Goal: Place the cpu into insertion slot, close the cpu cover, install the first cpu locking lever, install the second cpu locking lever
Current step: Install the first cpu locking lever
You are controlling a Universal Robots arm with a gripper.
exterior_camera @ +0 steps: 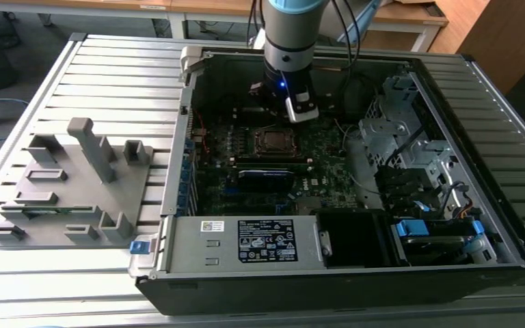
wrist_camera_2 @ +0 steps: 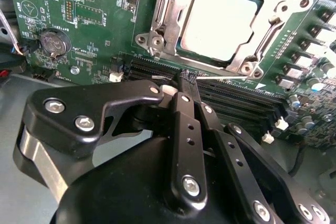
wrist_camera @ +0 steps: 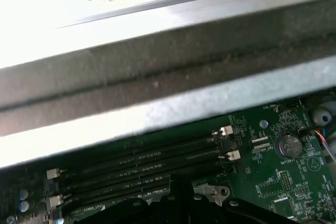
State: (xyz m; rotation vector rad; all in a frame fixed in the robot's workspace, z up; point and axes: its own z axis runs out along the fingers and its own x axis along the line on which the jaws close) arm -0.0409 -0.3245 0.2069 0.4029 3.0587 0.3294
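Note:
The cpu (wrist_camera_2: pixel 220 22), with a dull silver top, sits in the insertion slot (exterior_camera: pixel 272 141) on the green motherboard inside the open computer case. The cpu cover (wrist_camera_2: pixel 157 22), a silvery frame, lies flat around the chip. A thin lever rod (wrist_camera_2: pixel 271 31) runs along one side of it. My gripper (wrist_camera_2: pixel 188 76) is shut with nothing between its black fingers (wrist_camera_2: pixel 184 119). Its tips hover over the memory slots just beside the socket, apart from the cover. In the exterior view the gripper (exterior_camera: pixel 286 109) hangs just behind the socket.
Long black memory slots (wrist_camera_2: pixel 236 98) (wrist_camera: pixel 142 166) border the socket. A coin battery (wrist_camera_2: pixel 55 43) sits nearby. The case wall (wrist_camera: pixel 157 77) rises close behind. A power supply (exterior_camera: pixel 262 242) and drive cage (exterior_camera: pixel 399 130) fill the case. A grey fixture plate (exterior_camera: pixel 71 184) lies at the exterior view's left.

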